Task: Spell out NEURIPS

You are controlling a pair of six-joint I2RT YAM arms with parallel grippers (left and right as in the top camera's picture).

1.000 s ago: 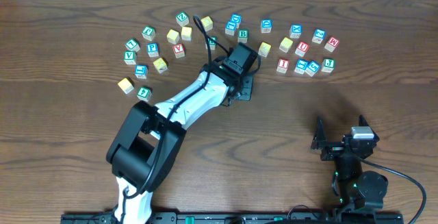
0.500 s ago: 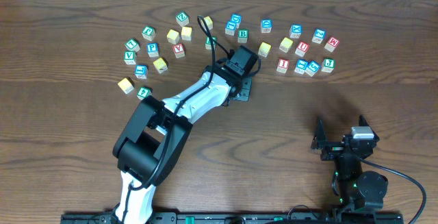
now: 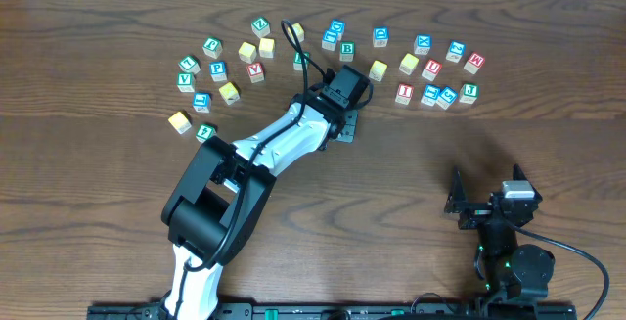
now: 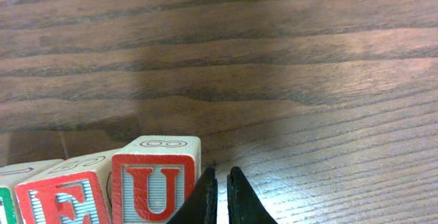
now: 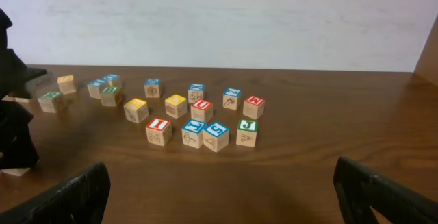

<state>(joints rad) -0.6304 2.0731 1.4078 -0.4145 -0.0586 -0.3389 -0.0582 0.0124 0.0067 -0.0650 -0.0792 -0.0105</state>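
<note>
U cube: pale wood, red letter, beside E cube.

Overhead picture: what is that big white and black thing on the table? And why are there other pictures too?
That is a robot arm, the left arm, one of two. The overhead picture looks down from above the wooden table. The other two come from small cameras on each arm's wrist. Lots of little letter blocks lie scattered on the table. The left wrist camera shows the left fingers pinched shut, holding nothing, right beside a red U block with a red E block next to it. The right arm rests in the corner, its right fingers spread wide open and empty.
</note>
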